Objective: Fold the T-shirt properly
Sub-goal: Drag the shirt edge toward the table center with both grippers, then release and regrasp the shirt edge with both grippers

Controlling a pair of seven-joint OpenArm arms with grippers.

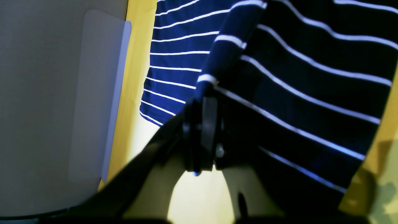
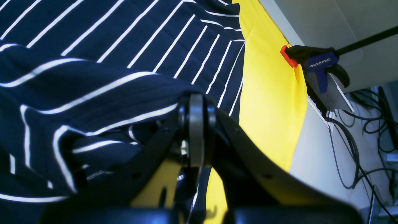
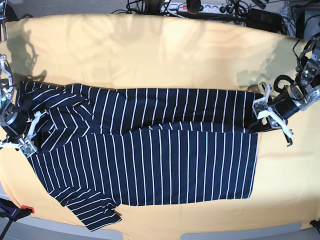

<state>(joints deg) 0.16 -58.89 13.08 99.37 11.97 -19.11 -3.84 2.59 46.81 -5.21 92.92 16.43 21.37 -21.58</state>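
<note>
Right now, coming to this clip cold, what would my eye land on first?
The striped T-shirt, spread wide across the yellow table cover, with its upper long edge folded over toward the middle. Next, the two arms at its ends: the left gripper pinches the hem end, the right gripper the shoulder end. In the right wrist view, a red-tipped clamp bites the table edge.

A bright yellow cloth (image 3: 150, 50) covers the whole tabletop, lit warmly from above with soft shadows falling across its far corners. At the near edge a black and blue bar clamp (image 2: 317, 63) with a red pad bites the cloth down onto the pale tabletop edge (image 2: 334, 99), and tangled black cables (image 2: 357, 146) hang below. Along the far side sits a white power strip (image 3: 192, 7) among more dark cables.
</note>
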